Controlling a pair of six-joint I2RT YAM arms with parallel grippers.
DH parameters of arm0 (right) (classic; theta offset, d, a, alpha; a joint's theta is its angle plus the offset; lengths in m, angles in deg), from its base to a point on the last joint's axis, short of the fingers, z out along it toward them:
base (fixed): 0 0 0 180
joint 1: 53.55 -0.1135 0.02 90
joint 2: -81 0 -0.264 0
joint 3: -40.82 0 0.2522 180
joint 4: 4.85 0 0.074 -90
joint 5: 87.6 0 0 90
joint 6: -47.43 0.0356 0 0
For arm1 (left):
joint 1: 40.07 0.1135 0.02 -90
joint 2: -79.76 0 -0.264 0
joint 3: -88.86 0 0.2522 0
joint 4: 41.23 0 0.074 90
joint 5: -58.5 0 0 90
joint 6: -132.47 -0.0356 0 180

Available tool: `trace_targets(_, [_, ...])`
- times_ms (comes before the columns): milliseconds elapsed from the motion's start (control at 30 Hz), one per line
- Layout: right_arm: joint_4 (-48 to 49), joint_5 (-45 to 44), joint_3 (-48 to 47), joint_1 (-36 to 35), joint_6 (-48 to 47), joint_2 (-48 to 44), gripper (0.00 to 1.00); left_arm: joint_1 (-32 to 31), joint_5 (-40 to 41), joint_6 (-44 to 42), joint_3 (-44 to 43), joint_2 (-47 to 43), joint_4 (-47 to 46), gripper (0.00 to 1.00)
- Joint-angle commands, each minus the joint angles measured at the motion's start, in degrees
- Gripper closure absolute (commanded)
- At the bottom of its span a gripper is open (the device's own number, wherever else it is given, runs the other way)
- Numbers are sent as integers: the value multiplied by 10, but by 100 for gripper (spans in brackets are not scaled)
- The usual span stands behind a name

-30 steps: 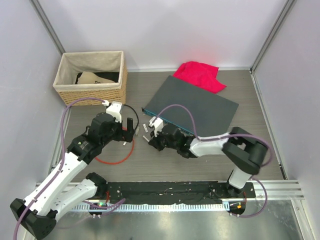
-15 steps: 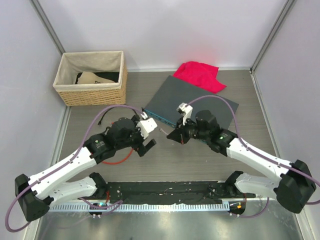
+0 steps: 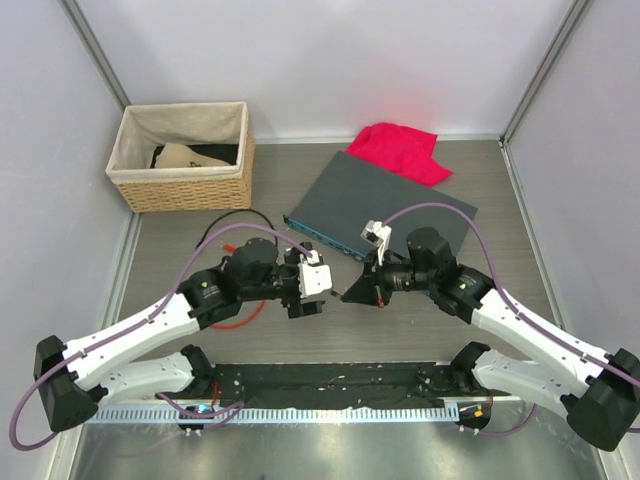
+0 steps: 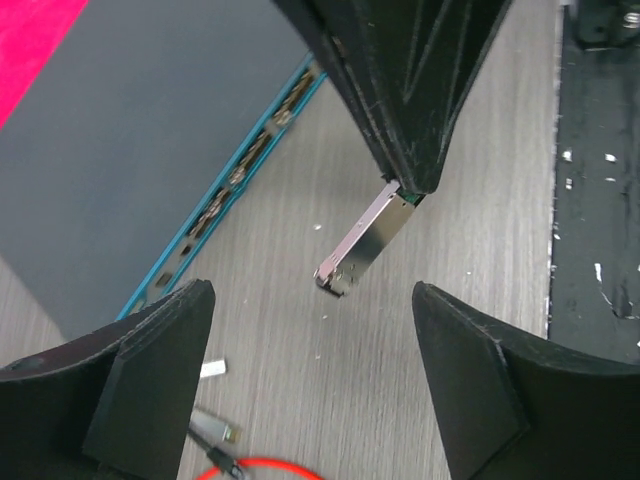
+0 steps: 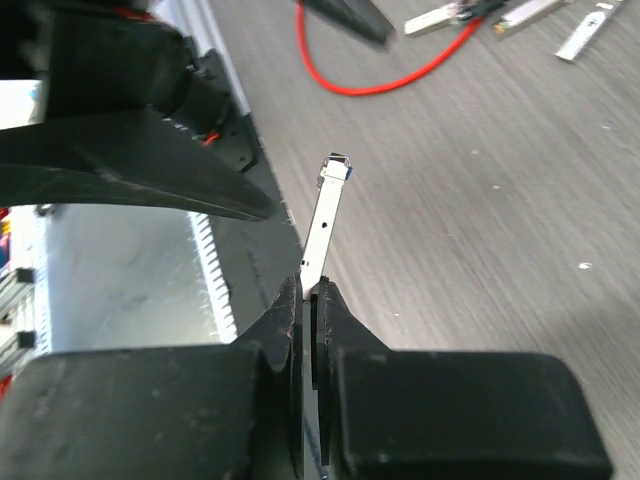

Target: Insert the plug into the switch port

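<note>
My right gripper (image 3: 356,291) (image 5: 308,290) is shut on one end of the plug (image 5: 326,222), a thin silver metal module that sticks out past the fingertips, above the table. My left gripper (image 3: 310,292) (image 4: 310,292) is open and empty, facing the right one; the plug (image 4: 362,242) hangs just beyond the gap between its fingers. The switch is a flat dark-grey box (image 3: 395,212). Its teal front face (image 3: 325,238) (image 4: 228,192) carries the row of ports and lies behind both grippers.
A red cable (image 3: 232,318) (image 5: 372,82) and loose small metal modules (image 5: 440,17) (image 4: 211,369) lie on the table left of the grippers. A woven basket (image 3: 182,180) stands back left. A red cloth (image 3: 402,150) lies behind the switch.
The left gripper has swung right and nearer, now facing the right gripper. The right arm has pulled back right, then moved nearer, carrying the plug.
</note>
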Motion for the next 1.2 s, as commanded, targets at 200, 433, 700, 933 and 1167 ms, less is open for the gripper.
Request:
trace_targets(200, [8,62,-9,5,30,-25,99,-22,-72,-30,-22,1,-22,33])
trace_targets(433, [8,66,-17,7,38,-17,99,-33,-56,-39,-19,4,-23,55])
trace_targets(700, [18,74,-18,16,54,-12,99,-33,-45,-41,-4,-12,-22,64])
trace_targets(933, [38,85,-15,23,69,-10,99,-37,-38,-45,4,-12,-22,62])
trace_targets(1167, [49,92,-10,28,84,-13,99,-45,-29,-50,3,-2,-22,62])
